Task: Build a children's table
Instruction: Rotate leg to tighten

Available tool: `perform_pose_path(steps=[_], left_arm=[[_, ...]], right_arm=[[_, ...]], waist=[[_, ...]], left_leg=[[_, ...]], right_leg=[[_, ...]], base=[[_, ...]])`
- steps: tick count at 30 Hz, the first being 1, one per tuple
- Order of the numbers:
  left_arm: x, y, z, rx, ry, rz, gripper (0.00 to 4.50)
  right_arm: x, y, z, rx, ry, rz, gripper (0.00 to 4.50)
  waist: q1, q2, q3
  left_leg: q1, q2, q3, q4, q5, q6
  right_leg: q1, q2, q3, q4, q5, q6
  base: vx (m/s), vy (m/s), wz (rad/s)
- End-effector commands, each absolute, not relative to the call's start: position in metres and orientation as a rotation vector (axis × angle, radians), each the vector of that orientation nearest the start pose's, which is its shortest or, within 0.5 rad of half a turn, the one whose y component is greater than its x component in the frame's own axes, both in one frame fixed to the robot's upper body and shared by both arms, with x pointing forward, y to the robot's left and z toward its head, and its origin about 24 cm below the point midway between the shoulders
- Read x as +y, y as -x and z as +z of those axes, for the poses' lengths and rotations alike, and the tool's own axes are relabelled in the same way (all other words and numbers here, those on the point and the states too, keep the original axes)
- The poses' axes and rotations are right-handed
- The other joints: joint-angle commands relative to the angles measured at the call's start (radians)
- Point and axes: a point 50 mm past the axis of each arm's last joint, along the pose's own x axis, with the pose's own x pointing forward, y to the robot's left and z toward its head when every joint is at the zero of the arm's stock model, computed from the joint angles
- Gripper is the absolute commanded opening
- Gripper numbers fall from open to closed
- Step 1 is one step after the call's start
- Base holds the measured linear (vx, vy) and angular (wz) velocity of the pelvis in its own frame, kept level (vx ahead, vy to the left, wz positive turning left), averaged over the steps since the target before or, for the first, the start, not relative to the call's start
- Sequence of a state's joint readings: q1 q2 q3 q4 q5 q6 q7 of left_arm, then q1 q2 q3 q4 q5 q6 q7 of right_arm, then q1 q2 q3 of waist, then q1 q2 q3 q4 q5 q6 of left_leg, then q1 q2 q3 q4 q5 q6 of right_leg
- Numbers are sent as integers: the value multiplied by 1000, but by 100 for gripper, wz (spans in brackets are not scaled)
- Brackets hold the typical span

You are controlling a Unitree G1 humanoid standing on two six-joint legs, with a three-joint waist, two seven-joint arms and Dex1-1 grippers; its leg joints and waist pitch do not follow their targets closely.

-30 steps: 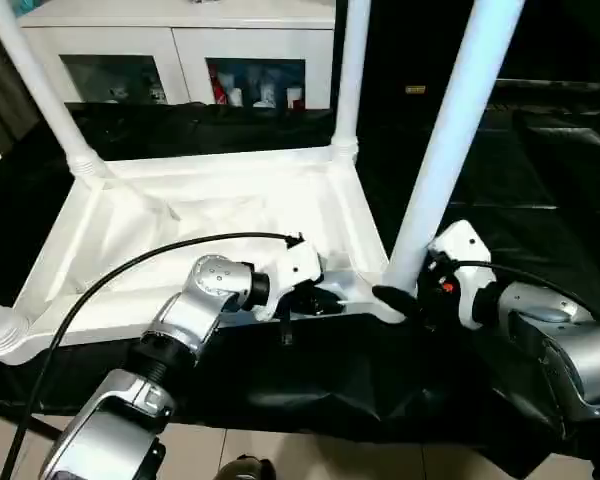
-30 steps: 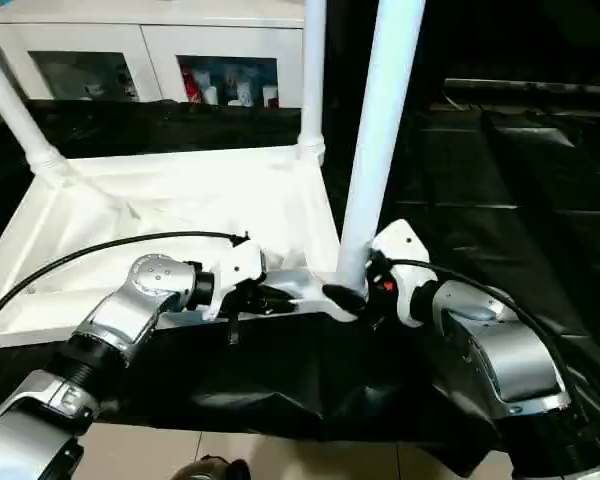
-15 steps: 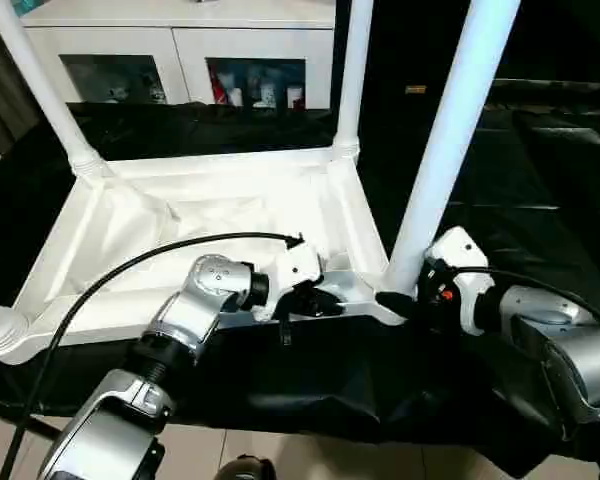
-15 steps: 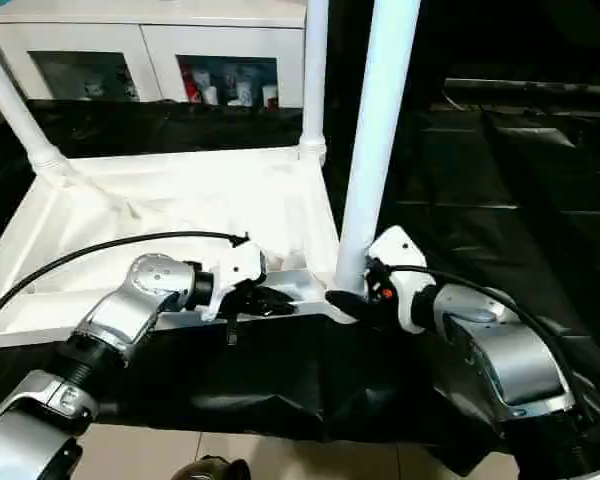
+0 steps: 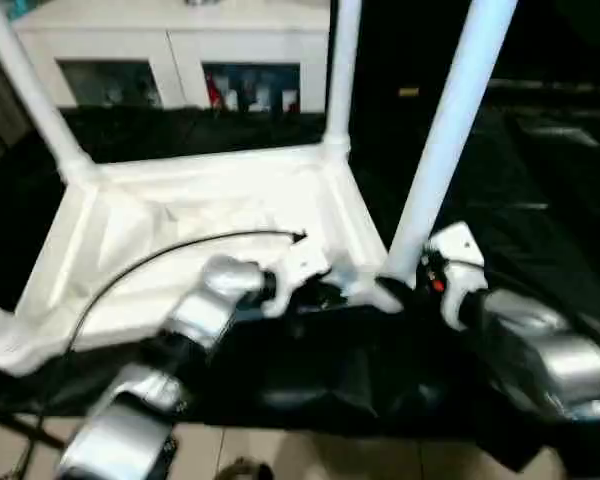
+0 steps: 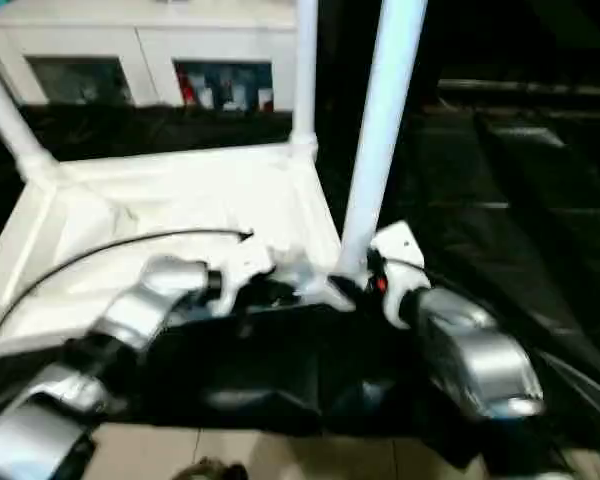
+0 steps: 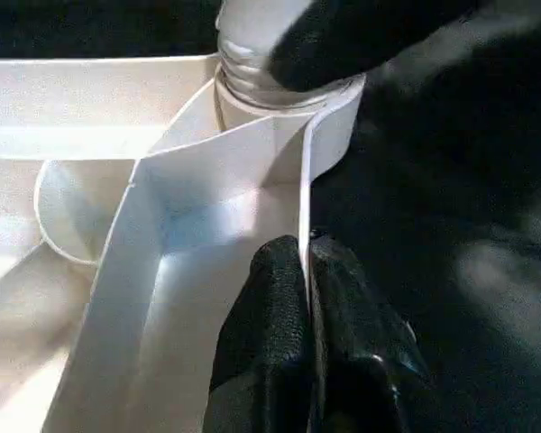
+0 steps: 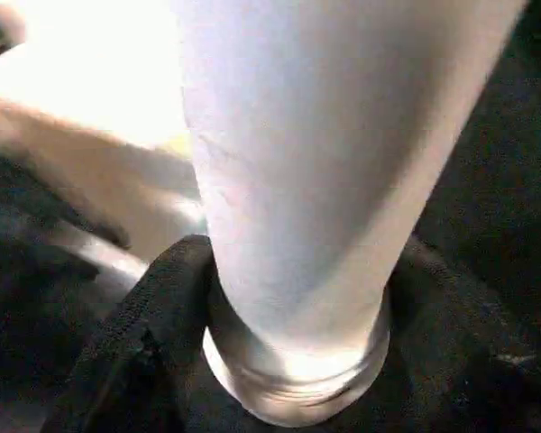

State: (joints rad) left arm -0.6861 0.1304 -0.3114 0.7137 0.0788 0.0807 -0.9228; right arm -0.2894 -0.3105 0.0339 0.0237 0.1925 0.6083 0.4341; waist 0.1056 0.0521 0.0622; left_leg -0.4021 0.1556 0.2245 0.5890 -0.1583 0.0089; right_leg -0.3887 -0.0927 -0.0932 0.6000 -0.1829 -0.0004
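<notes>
While inverted, white table (image 5: 220, 215) (ribbed underside) shows upright legs (image 5: 450, 130)

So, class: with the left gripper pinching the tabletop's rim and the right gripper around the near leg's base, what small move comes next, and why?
Probably turn the whole tabletop on the cloth: the right gripper clasps the leg, its base already sits in the socket, and the left gripper holds the tabletop.

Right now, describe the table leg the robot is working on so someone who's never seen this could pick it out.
Find the white table top lying upside down on the black cloth. The leg stands at its near corner on the robot's right side, rising from the round socket. Unlike the other upright legs, this one has the right claw closed around its base, while the left claw pinches the rim beside it.
</notes>
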Motion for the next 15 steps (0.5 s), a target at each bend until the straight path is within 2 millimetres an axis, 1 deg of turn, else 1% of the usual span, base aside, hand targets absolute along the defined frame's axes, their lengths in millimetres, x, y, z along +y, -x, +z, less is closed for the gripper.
perform_pose_path(steps=[1,2,3,4,5,6,7,8,9,10,11,12,13,14,15], left_arm=[[46,-342,60,300,-331,-1073,0],[46,-342,60,300,-331,-1073,0],[35,-346,59,330,-285,-989,0],[28,-346,59,327,-294,-958,0],[23,-347,59,322,-303,-942,0],[23,-347,59,322,-303,-942,0],[17,-347,59,318,-315,-933,0],[14,-347,60,314,-325,-930,0],[12,-346,60,311,-330,-933,0],[10,-346,61,302,-337,-945,0],[10,-346,62,291,-346,-957,0],[10,-346,63,284,-353,-966,0],[11,-346,62,281,-357,-971,0],[11,-346,62,280,-357,-973,0],[12,-345,63,266,-363,-992,0]], right_arm=[[-160,-300,44,443,-6,344,263],[-160,-300,44,443,-6,344,263],[-155,-310,37,442,-49,187,262],[-150,-317,36,426,-62,106,262],[-147,-321,36,416,-70,57,262],[-147,-321,36,416,-70,57,262],[-138,-325,38,395,-68,60,262],[-131,-327,40,375,-60,69,262],[-125,-328,42,360,-51,91,262],[-118,-330,45,337,-40,133,262],[-116,-330,47,321,-35,152,262],[-114,-331,48,311,-31,163,297],[-113,-332,50,295,-40,168,318],[-113,-332,51,293,-40,168,332],[-113,-333,53,270,-42,170,339]], waist=[[-5,-14,-66],[-11,-14,-66],[-13,-10,-67],[-19,-12,-68],[-25,-11,-68],[-24,-12,-69],[-22,-10,-69],[-21,-12,-69],[-21,-12,-70],[-18,-13,-71],[-18,-13,-71],[-18,-15,-73],[-18,-14,-74],[-18,-13,-74],[-18,-14,-74]], left_leg=[[46,89,-65,-75,-342,-47],[47,89,-66,-77,-348,-57],[46,88,-65,-77,-352,-60],[47,86,-66,-77,-358,-70],[48,85,-66,-76,-370,-75],[45,83,-66,-76,-361,-68],[46,84,-65,-77,-353,-61],[48,83,-60,-74,-350,-52],[44,82,-62,-74,-339,-47],[41,82,-61,-75,-319,-33],[39,82,-61,-75,-312,-27],[37,83,-61,-75,-303,-20],[38,85,-61,-75,-296,-16],[39,84,-60,-76,-299,-13],[38,84,-60,-75,-305,-10]], right_leg=[[24,-99,62,-93,-355,-174],[22,-96,62,-92,-345,-173],[19,-96,63,-91,-336,-176],[18,-96,62,-91,-323,-182],[17,-97,62,-93,-327,-184],[23,-96,61,-95,-319,-177],[24,-94,62,-95,-308,-171],[19,-94,64,-97,-292,-172],[24,-94,63,-94,-283,-171],[29,-94,62,-93,-269,-169],[29,-94,62,-92,-264,-167],[31,-94,61,-90,-257,-165],[31,-93,61,-88,-249,-166],[30,-92,61,-89,-249,-170],[31,-93,61,-89,-257,-170]], base=[[0,0,0],[0,0,0],[0,0,0],[0,0,0],[0,0,0],[0,0,0],[0,0,0],[0,0,0],[0,0,0],[0,0,0],[0,0,0],[0,0,0],[0,0,0],[0,0,0],[0,0,0]])
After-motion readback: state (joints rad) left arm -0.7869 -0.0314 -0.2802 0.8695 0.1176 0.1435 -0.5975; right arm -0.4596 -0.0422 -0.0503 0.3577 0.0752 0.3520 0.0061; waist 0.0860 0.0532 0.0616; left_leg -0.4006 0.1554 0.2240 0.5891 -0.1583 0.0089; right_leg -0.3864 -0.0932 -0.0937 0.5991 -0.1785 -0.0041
